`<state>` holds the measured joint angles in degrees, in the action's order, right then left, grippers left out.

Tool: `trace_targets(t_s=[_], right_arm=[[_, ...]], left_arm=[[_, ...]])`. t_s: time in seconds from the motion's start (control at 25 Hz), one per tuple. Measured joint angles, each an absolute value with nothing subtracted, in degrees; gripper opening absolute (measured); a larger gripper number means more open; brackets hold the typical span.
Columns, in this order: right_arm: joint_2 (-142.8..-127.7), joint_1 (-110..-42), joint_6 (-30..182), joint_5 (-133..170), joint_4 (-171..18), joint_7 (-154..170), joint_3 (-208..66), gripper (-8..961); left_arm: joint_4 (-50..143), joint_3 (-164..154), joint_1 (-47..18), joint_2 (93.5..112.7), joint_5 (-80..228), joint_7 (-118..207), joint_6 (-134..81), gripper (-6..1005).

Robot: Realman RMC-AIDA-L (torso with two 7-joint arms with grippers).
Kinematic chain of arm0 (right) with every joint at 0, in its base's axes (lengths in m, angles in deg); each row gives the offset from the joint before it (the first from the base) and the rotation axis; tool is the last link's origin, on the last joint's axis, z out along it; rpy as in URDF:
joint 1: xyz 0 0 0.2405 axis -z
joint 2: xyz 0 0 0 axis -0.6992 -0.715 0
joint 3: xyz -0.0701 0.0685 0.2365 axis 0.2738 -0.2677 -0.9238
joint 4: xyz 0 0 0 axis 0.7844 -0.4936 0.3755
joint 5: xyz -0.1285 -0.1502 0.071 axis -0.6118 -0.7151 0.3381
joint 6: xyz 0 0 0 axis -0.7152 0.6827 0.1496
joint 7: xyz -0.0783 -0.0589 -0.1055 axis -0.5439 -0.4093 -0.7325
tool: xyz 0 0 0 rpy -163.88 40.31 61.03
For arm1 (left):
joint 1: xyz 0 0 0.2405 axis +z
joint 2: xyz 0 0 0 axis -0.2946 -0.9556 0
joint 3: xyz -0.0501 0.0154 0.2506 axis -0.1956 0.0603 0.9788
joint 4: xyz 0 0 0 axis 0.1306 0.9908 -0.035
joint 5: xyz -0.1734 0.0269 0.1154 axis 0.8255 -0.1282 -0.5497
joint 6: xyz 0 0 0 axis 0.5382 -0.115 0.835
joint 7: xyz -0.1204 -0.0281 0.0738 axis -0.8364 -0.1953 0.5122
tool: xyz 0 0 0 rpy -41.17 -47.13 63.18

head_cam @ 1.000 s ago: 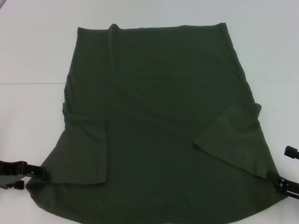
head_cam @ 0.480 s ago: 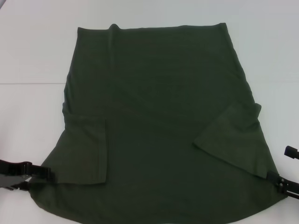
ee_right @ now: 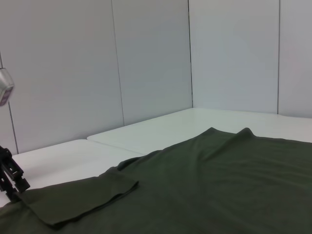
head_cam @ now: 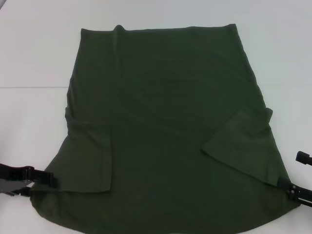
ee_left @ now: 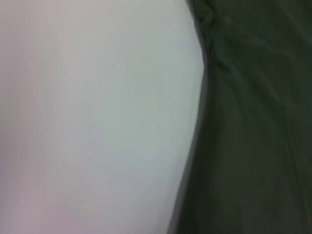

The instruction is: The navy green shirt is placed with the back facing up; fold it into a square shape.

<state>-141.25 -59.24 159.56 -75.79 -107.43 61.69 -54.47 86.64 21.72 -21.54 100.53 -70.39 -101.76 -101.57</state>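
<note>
Movement is all on the shirt's (head_cam: pixel 165 131) left near corner: your left gripper (head_cam: pixel 46 179) has slid in from beside that corner until its tip touches the cloth edge, which suggests a grab for the next fold, while the shirt lies unmoved, back up on the white table (head_cam: pixel 29 58) with both sleeves folded in. Your right gripper (head_cam: pixel 292 191) sits low at the shirt's right near corner, unchanged, and you can't tell whether either gripper is pinched or spread.
</note>
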Motion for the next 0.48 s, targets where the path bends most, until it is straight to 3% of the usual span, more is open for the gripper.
trace_targets(t_s=[0.48], right_arm=[[-141.26, -59.6, 159.6, -75.8, -107.4, 61.7, -54.5, 946]], left_arm=[[86.9, 23.0, -21.9, 100.50, -71.7, -101.3, -100.3, 885]])
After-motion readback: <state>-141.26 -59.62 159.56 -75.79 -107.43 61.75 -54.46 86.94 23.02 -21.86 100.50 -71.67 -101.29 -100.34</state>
